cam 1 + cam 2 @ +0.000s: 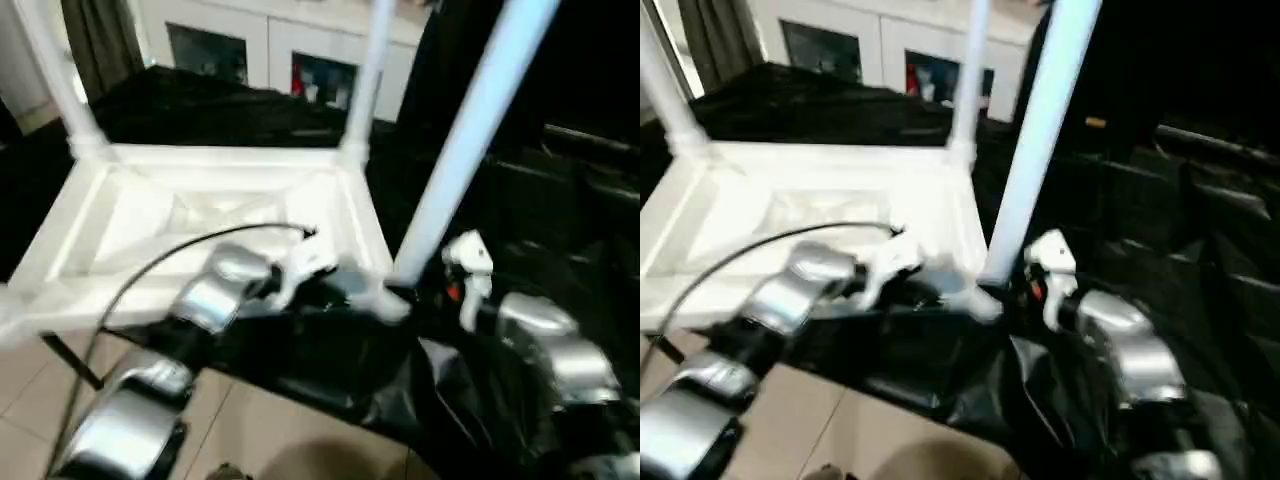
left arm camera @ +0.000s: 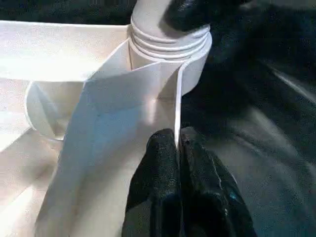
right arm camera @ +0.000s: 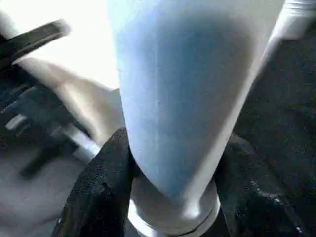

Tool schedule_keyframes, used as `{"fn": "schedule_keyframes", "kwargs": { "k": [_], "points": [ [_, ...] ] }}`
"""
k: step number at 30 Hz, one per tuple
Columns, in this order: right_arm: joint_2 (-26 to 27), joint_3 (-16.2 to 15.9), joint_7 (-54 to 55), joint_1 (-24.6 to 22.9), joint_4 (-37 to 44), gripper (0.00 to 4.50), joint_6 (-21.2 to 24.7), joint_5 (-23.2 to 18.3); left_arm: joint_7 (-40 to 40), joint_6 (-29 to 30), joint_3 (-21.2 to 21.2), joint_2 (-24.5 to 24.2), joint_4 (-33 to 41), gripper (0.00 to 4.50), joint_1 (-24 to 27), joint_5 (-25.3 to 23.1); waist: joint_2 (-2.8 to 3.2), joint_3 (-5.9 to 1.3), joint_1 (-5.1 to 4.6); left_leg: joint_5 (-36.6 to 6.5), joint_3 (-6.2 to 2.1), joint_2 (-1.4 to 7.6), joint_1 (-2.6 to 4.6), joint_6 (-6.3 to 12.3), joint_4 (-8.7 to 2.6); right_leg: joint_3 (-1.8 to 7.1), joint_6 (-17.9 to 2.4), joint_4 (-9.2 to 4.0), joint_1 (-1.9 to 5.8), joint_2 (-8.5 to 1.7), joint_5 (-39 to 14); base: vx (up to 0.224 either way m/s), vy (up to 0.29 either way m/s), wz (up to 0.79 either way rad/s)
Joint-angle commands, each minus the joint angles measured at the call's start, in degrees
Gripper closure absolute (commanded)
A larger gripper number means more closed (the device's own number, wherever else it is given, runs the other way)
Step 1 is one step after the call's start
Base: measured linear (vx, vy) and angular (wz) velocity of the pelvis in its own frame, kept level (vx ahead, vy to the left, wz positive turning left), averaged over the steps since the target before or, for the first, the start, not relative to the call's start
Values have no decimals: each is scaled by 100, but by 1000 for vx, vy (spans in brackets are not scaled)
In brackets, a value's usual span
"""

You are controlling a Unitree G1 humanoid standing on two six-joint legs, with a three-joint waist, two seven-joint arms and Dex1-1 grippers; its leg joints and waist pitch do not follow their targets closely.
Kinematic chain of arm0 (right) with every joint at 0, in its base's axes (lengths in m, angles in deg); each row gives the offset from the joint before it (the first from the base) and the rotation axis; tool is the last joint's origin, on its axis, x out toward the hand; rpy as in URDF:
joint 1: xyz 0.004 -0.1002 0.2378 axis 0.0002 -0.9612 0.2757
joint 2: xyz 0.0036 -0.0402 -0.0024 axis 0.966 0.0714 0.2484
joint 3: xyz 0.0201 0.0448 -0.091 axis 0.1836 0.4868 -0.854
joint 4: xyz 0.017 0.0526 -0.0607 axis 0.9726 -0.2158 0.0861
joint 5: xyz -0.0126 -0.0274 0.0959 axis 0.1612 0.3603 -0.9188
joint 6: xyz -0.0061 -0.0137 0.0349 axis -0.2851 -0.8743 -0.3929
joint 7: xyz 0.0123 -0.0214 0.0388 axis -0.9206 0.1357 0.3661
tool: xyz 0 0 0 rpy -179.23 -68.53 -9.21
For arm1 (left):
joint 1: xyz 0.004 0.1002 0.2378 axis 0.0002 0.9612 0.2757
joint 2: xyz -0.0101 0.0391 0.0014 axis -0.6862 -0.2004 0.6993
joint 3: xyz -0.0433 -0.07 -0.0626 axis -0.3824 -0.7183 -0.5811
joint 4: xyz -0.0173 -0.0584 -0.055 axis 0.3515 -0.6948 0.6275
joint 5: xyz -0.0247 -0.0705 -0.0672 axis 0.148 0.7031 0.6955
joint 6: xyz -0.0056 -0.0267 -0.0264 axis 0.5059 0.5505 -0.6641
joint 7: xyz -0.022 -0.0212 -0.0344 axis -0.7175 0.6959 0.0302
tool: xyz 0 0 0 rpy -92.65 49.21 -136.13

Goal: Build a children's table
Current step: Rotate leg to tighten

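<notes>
On the black-draped work surface (image 1: 330, 370) ahead of me the tabletop (image 1: 150, 215) lies underside up, two legs (image 1: 368, 70) upright in its far corners and a third leg (image 1: 470, 130) standing tilted in the near right socket (image 2: 170, 54). My right gripper (image 3: 173, 197) has a black finger on either side of that leg just above its base — closed on it about half wide. My left gripper (image 2: 178, 143) is pinched on the thin rim wall (image 2: 177, 98) beside the socket, fingers nearly together. Judgement: hollow white plastic, light and stiff, smooth enough to slip under a twisting grip; the leg's length gives leverage, so a low hold near the socket looks best, with the rim braced. The rim wall is thin and may flex. Hard to make out — whether the threads are fully seated; my finger covers part of the collar. The leg tops are cut off, and the near left corner is at the left edge of my view.
</notes>
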Motion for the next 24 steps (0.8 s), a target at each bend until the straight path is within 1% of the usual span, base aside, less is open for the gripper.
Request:
{"fn": "schedule_keyframes", "kwargs": {
  "k": [1,2,3,4,5,6,7,8,9,10,11,12,13,14,15,16,17,18,19,21,22,23,24],
  "points": [
    [323,-206,535,-16,-238,255,260,127,-658,158,-70,349,-145,450,-202,24,3,-311,-25,-1974,-63,97,93,-120,-437,185,-751,-594,171,-287,-2645,0,0,0],
    [549,-138,922,57,-319,255,290,179,-896,244,-98,503,-250,450,-278,21,3,-310,-17,-1953,-65,95,83,-105,-437,185,-726,-605,177,-293,-2650,0,0,0],
    [585,-128,980,70,-334,255,291,187,-929,256,-101,527,-265,450,-289,21,12,-308,-22,-1985,-61,96,97,-80,-435,193,-719,-620,143,-291,-2634,0,0,0],
    [834,-53,1414,171,-443,255,303,234,-1133,300,-77,679,-355,450,-352,-22,25,-310,-20,-1994,-67,91,92,-69,-439,187,-712,-621,159,-288,-2638,0,0,0],
    [1100,18,1844,286,-565,255,302,291,-1306,294,-41,842,-490,450,-423,-88,33,-321,-23,-1955,-64,92,87,-81,-442,196,-704,-615,147,-285,-2559,0,0,0],
    [1100,18,1844,286,-565,255,302,291,-1306,294,-41,842,-490,450,-423,-88,31,-317,-30,-1932,-64,90,81,-91,-447,197,-706,-614,146,-279,-2515,0,0,0],
    [1334,25,2093,385,-640,255,233,317,-1419,243,23,990,-609,450,-476,-160,45,-319,-42,-1960,-69,93,79,-123,-456,195,-708,-614,140,-279,-2470,0,0,0],
    [1491,-1,2201,455,-677,255,165,338,-1466,182,78,1092,-701,450,-510,-222,42,-320,-40,-1967,-70,86,81,-131,-459,194,-693,-614,148,-274,-2445,0,0,0],
    [1524,-33,2191,475,-675,255,141,351,-1454,161,101,1115,-721,450,-517,-239,55,-325,-38,-1978,-72,91,87,-129,-458,195,-689,-612,148,-275,-2405,0,0,0],
    [1552,-63,2189,490,-672,255,121,371,-1454,138,114,1136,-756,450,-530,-252,52,-323,-39,-1980,-73,92,80,-118,-461,196,-690,-606,159,-271,-2346,0,0,0],
    [1574,-82,2141,505,-651,220,88,368,-1437,98,119,1143,-796,450,-547,-265,46,-330,-29,-1955,-67,89,67,-68,-463,201,-711,-596,173,-265,-2171,0,0,0],
    [1553,-83,2046,518,-631,185,51,342,-1371,49,127,1113,-799,450,-548,-264,51,-330,-26,-1944,-65,90,67,-59,-463,203,-722,-593,174,-268,-2128,0,0,0],
    [1492,-65,1940,539,-624,183,-2,316,-1289,-28,159,1045,-800,450,-545,-276,52,-331,-24,-1920,-64,96,63,-46,-467,204,-746,-582,179,-268,-2052,0,0,0],
    [1443,-53,1866,545,-614,177,-38,299,-1234,-80,186,998,-795,450,-537,-284,28,-339,-20,-1886,-59,95,54,-20,-464,205,-760,-577,191,-270,-1982,0,0,0],
    [1429,-52,1844,545,-609,177,-41,299,-1223,-82,183,991,-795,450,-535,-282,37,-341,-13,-1854,-62,97,53,-11,-465,207,-777,-566,195,-275,-1939,0,0,0],
    [1282,-46,1621,541,-556,150,-61,313,-1110,-102,148,917,-801,450,-525,-254,38,-344,-7,-1809,-55,100,55,11,-463,209,-811,-558,198,-271,-1856,0,0,0],
    [1278,-46,1615,541,-554,150,-61,313,-1107,-102,147,916,-801,450,-525,-254,39,-345,-5,-1756,-50,101,47,31,-461,212,-839,-550,210,-273,-1770,0,0,0],
    [1104,-67,1337,514,-471,150,-27,283,-946,-191,129,844,-766,450,-502,-232,42,-347,-5,-1714,-48,102,45,36,-459,215,-859,-543,210,-274,-1712,0,0,0],
    [1104,-67,1337,514,-471,150,-27,283,-946,-191,129,844,-766,450,-502,-232,29,-349,1,-1677,-45,103,43,66,-457,211,-891,-536,225,-272,-1652,0,0,0],
    [608,-157,632,426,-267,150,-23,225,-581,-317,100,650,-639,450,-433,-159,23,-359,14,-1557,-38,101,32,116,-443,211,-920,-519,256,-270,-1491,0,0,0],
    [344,-229,241,362,-145,150,-30,188,-342,-331,63,557,-553,450,-393,-68,25,-364,32,-1423,-37,107,28,165,-431,211,-950,-508,281,-273,-1315,0,0,0],
    [161,-286,-25,309,-53,150,-43,166,-183,-324,41,489,-492,450,-365,-8,34,-369,29,-1340,-22,105,22,225,-411,218,-1031,-482,268,-275,-1135,0,0,0],
    [-49,-343,-360,240,65,150,-41,112,64,-421,49,384,-413,450,-322,49,29,-370,28,-1293,-27,110,15,237,-414,214,-1059,-473,278,-275,-1066,0,0,0]
  ]
}}
